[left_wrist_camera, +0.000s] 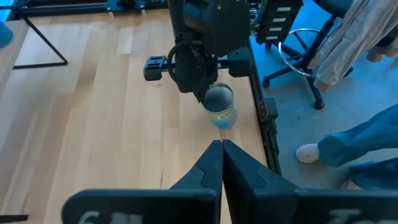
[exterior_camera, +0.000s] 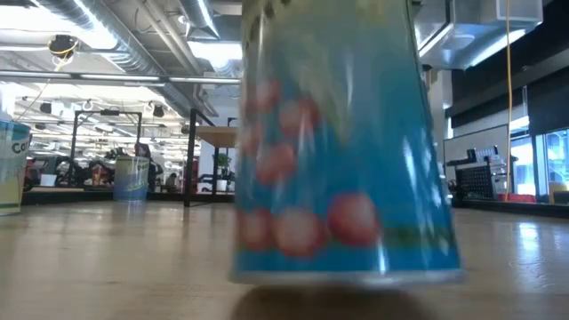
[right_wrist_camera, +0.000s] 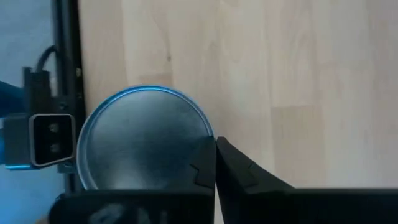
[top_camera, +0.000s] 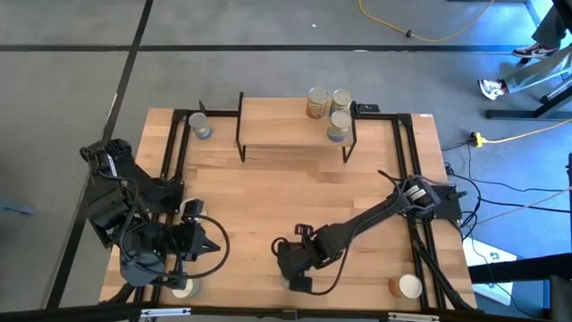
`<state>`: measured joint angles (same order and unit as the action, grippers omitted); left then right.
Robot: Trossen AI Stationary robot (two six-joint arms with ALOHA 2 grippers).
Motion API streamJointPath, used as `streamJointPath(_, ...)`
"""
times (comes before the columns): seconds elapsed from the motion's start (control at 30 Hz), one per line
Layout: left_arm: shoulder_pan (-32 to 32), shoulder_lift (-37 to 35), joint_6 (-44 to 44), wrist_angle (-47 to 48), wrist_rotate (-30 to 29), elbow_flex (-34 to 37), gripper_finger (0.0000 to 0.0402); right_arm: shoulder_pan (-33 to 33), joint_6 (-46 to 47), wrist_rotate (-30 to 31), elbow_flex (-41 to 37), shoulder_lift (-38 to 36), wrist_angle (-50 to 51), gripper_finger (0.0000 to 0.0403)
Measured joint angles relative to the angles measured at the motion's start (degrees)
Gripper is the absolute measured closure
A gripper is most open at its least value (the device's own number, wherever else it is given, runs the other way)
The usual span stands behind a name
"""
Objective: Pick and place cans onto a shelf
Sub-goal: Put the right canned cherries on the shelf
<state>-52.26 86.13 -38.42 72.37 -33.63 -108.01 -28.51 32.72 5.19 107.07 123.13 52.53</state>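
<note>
A blue-labelled can [left_wrist_camera: 219,106] with red fruit on it hangs by its rim just over the table at the near edge's middle. It fills the low view [exterior_camera: 342,151]. My right gripper [right_wrist_camera: 215,155] is shut, and its fingers hold the rim of the can's round top [right_wrist_camera: 146,137]. My left gripper [left_wrist_camera: 222,149] is shut and empty over the near left of the table [top_camera: 214,243]. Three cans [top_camera: 328,109] stand on the right end of the shelf [top_camera: 286,130] at the far side. My right gripper comes from above, its shut fingers [right_wrist_camera: 202,165] pointing down at the can's top rim [right_wrist_camera: 205,127]. One finger overlaps the rim in the wrist view; the fingers hold the can by it. The can is tilted and just off the table.
One can [top_camera: 200,127] stands at the far left beside the shelf. One [top_camera: 183,288] stands at the near left under my left arm. An orange one [top_camera: 407,286] stands at the near right. Black rails [top_camera: 407,170] run along the table's sides. A person's legs show beyond the far right corner.
</note>
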Motion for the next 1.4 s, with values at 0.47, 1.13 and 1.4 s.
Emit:
streamJointPath(0.47,0.0,0.0,0.0,0.0,0.0,0.0,0.0401,1.2,-5.0,1.3,7.1,-0.3,8.2,0.0402)
streamJointPath(1.13,0.0,0.0,0.0,0.0,0.0,0.0,0.0401,8.6,-12.7,7.4,26.3,-0.4,29.0,0.0403)
streamJointPath(1.4,0.0,0.0,0.0,0.1,0.0,0.0,0.0401,12.9,-15.5,11.3,27.8,-2.4,35.2,0.0403)
